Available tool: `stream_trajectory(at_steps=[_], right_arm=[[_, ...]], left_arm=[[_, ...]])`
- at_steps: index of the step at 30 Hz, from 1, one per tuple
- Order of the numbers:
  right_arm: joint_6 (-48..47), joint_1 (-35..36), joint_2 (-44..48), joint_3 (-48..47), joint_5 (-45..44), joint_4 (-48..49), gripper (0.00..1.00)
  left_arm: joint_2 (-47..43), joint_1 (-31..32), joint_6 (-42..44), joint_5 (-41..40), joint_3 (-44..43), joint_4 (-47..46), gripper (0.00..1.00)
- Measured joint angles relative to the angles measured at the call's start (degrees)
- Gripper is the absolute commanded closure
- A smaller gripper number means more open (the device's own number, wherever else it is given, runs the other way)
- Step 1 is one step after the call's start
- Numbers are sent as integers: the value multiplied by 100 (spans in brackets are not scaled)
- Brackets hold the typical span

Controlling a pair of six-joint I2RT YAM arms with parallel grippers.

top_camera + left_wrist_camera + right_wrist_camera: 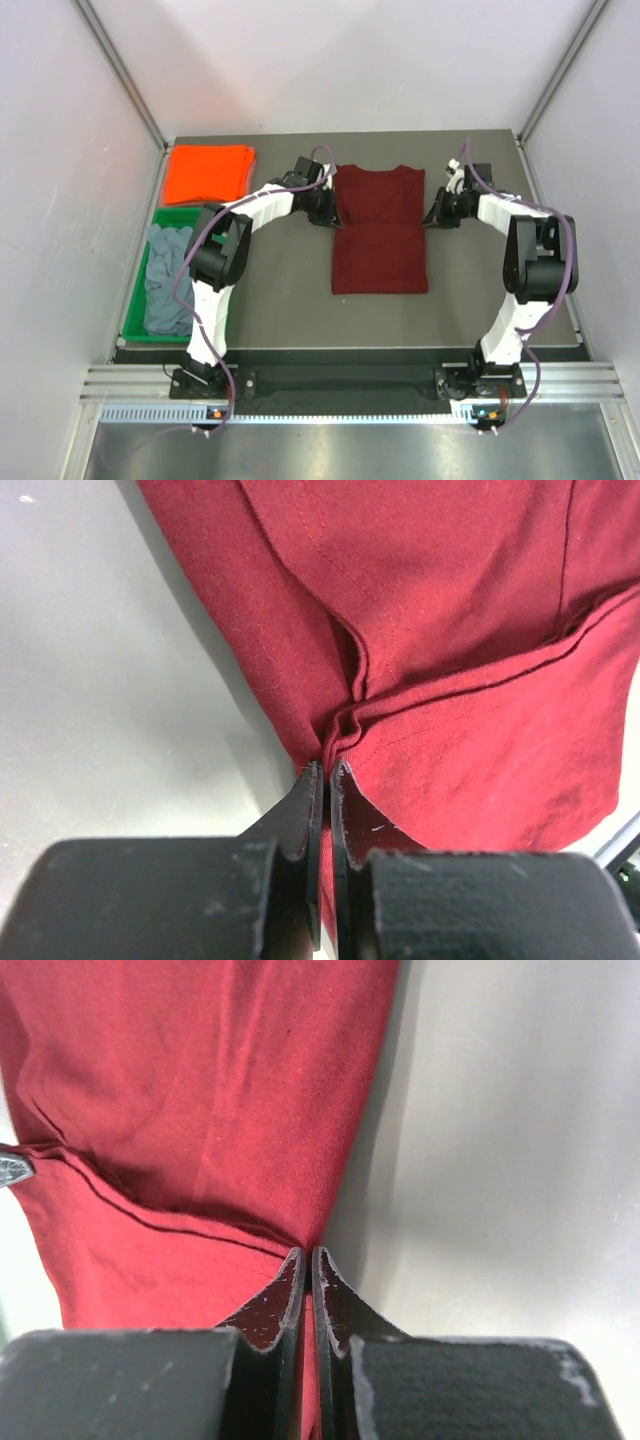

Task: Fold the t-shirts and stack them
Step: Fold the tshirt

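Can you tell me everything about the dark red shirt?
The dark red t-shirt is plain soft cloth with stitched seams. It lies flat in the middle of the table, neck toward the far edge, shaped like a long rectangle with no sleeves sticking out. A hemmed edge crosses its middle. The left claw pinches its left edge there, bunching the cloth. The right claw pinches the opposite edge.

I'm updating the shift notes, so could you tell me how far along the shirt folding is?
Done: the orange t-shirt lies folded at the far left. In hand: the left gripper and right gripper are shut on opposite side edges of the maroon t-shirt, mid-table. Left: the grey-blue t-shirt lies crumpled in the green tray; nothing is stacked yet.
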State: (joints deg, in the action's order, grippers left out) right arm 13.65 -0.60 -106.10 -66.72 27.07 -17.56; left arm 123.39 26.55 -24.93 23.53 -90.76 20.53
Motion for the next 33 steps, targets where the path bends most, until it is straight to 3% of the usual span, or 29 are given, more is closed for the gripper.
stream_trajectory(at_steps=[12,13,14,17,21,29,33], right_arm=[[-11,7,361,66,-221,4,100],[-11,7,363,66,-232,2,97],[-4,7,365,66,-256,0,85],[0,7,365,66,-350,-44,71],[-17,7,365,66,-341,-107,65],[-96,7,356,72,-339,-118,65],[-107,7,306,79,-319,-105,72]], left_arm=[[-59,2,-87,-184,72,-258,100],[-96,2,-92,-197,116,-291,100],[-144,2,-92,-199,168,-323,100],[-214,2,-103,-195,199,-389,100],[-214,2,-136,-166,199,-433,100],[-192,2,-197,-151,195,-444,93],[-138,2,-197,-197,133,-398,94]])
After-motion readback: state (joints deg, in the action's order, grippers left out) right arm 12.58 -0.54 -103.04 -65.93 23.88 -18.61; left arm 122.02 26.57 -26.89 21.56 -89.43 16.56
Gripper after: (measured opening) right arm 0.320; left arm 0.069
